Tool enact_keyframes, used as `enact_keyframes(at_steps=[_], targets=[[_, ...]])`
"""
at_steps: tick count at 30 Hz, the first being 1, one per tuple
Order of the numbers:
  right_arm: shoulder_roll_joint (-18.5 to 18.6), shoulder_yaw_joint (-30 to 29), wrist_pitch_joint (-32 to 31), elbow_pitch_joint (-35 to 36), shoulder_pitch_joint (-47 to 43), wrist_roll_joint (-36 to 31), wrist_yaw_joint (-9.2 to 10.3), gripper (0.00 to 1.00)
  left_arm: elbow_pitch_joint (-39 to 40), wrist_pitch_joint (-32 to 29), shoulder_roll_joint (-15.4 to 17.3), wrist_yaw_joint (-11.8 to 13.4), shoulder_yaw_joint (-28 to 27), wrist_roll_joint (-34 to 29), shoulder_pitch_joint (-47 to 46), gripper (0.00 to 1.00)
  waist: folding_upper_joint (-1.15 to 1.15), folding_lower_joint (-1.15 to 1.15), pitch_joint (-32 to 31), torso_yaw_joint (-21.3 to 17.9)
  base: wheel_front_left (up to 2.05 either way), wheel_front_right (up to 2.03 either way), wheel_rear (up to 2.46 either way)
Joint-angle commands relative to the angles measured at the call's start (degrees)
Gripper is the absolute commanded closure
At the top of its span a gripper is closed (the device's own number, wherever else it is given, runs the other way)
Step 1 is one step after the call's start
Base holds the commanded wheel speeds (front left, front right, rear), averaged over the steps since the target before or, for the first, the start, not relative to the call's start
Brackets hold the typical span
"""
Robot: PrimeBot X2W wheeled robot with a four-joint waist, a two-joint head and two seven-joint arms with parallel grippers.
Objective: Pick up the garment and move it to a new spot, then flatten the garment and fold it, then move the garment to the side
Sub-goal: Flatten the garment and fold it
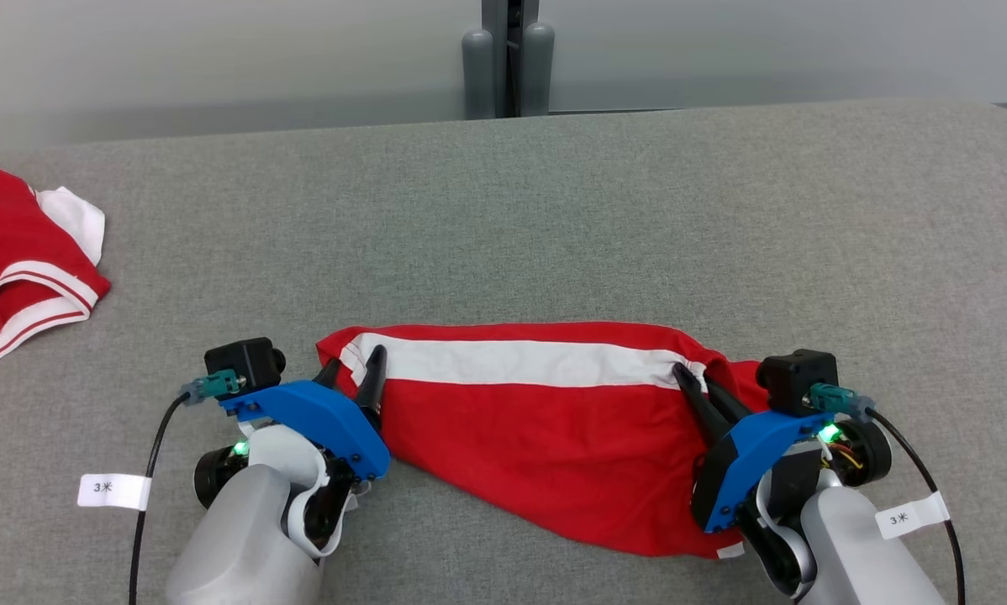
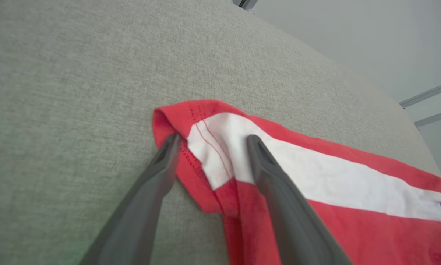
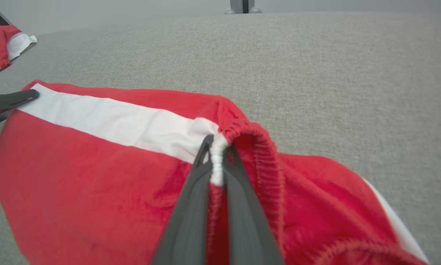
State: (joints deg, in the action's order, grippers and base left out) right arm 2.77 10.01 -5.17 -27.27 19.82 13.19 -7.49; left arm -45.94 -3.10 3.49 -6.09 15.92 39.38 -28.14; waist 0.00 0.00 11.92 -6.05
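Observation:
The garment (image 1: 545, 428) is a pair of red shorts with a white side stripe, lying stretched left to right on the grey cloth table. My left gripper (image 1: 355, 363) stands open at its left hem corner (image 2: 205, 154), one finger (image 2: 158, 173) on the table beside the cloth and the other finger (image 2: 268, 173) resting on the white stripe. My right gripper (image 1: 695, 376) is shut on the elastic waistband (image 3: 217, 162) at the garment's right end, where the fabric bunches up between the fingers.
A second red and white garment (image 1: 24, 260) lies crumpled at the table's left edge, also seen far off as a red heap (image 3: 1, 46). A grey post (image 1: 508, 59) stands behind the table's far edge. Open grey table surface (image 1: 554, 218) stretches beyond the shorts.

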Motion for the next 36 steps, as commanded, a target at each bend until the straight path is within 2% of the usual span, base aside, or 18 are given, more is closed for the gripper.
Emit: enact_keyframes(at_steps=[1, 4, 7, 15, 16, 17, 18, 19, 20, 22, 24, 25, 26, 33, 36], targets=[[0.2, 0.1, 0.5, -0.2, 0.7, -0.1, -0.01, 1.0, -0.9, -0.2, 0.1, -0.2, -0.2, 0.5, -1.3, 0.0, 0.0, 0.0, 0.2, -0.1, 0.0, 0.0, 0.0], [0.2, 0.5, 0.7, -0.4, 0.9, 0.1, -0.01, 1.0, -3.1, -0.4, 0.0, 0.3, -0.9, 1.7, -2.3, 0.0, 0.0, 0.0, 0.6, -0.3, 0.0, 0.0, 0.0], [0.2, 0.9, 1.1, -0.4, 1.4, 0.6, -0.01, 1.0, -3.9, 0.1, -0.1, -0.3, -1.6, 3.7, -3.4, 0.0, 0.0, 0.0, 1.0, -0.4, 0.0, 0.0, 0.0], [0.2, 1.4, 2.1, -1.0, 2.2, 0.7, -0.01, 1.0, -2.6, 1.3, -0.5, -1.4, -0.2, 8.1, -5.1, 0.0, 0.0, 0.0, 1.4, -0.4, 0.0, 0.0, 0.0], [0.2, 1.5, 2.2, -1.1, 2.2, 0.7, -0.01, 1.0, -2.6, 1.4, -0.5, -1.5, 0.0, 8.4, -5.1, 0.08, 0.0, 0.0, 1.4, -0.4, 0.0, 0.0, 0.0], [0.2, 1.5, 2.4, -1.2, 2.3, 0.8, -0.01, 1.0, -2.6, 1.5, -0.5, -1.5, 0.3, 8.7, -5.1, 0.29, 0.0, 0.0, 1.3, -0.4, 0.0, 0.0, 0.0], [0.2, 1.5, 2.4, -1.2, 2.3, 0.8, -0.01, 1.0, -2.6, 1.7, -0.5, -1.5, 0.3, 9.1, -5.0, 0.57, 0.0, 0.0, 1.3, -0.4, 0.0, 0.0, 0.0], [0.2, 1.5, 2.5, -1.3, 2.4, 0.9, -0.01, 1.0, -2.6, 1.9, -0.4, -1.6, 0.4, 9.3, -4.8, 0.69, 0.0, 0.0, 1.3, -0.5, 0.0, 0.0, 0.0], [0.2, 1.5, 2.6, -1.3, 2.3, 0.9, -0.01, 1.0, -2.6, 2.3, -0.2, -1.6, 0.4, 9.7, -4.6, 0.76, 0.0, 0.0, 1.3, -0.5, 0.0, 0.0, 0.0], [0.2, 1.2, 2.8, -1.4, 2.2, 1.1, -0.01, 1.0, -1.9, 2.8, 0.0, -1.6, 0.6, 10.5, -3.9, 0.74, 0.0, 0.0, 1.3, -0.5, 0.0, 0.0, 0.0], [0.2, 1.0, 2.9, -1.4, 2.1, 1.0, -0.01, 1.0, -0.9, 3.2, 0.2, -1.6, 0.7, 11.7, -3.0, 0.78, 0.0, 0.0, 1.3, -0.6, 0.0, 0.0, 0.0], [0.2, 0.9, 3.0, -1.4, 2.1, 0.9, -0.01, 1.0, -0.2, 3.3, 0.5, -1.5, 0.9, 12.1, -2.7, 0.83, 0.0, 0.0, 1.3, -0.6, 0.0, 0.0, 0.0], [0.2, 0.8, 3.1, -1.4, 2.0, 0.9, -0.01, 1.0, 0.2, 3.3, 0.7, -1.5, 1.1, 12.6, -2.4, 0.99, 0.0, 0.0, 1.3, -0.5, 0.0, 0.0, 0.0], [0.2, 0.6, 4.0, -1.0, 1.5, 0.9, 0.0, 1.0, 2.1, 4.8, 2.0, -1.6, 3.5, 13.5, -1.2, 1.0, 0.0, 0.0, 0.8, -0.7, 0.0, 0.0, 0.0], [0.2, 0.1, 4.9, -0.1, 1.5, 0.7, 0.0, 1.0, 4.0, 5.7, 3.7, -1.6, 5.2, 13.1, -0.4, 1.0, 0.0, 0.0, 0.1, -0.8, 0.0, 0.0, 0.0]])
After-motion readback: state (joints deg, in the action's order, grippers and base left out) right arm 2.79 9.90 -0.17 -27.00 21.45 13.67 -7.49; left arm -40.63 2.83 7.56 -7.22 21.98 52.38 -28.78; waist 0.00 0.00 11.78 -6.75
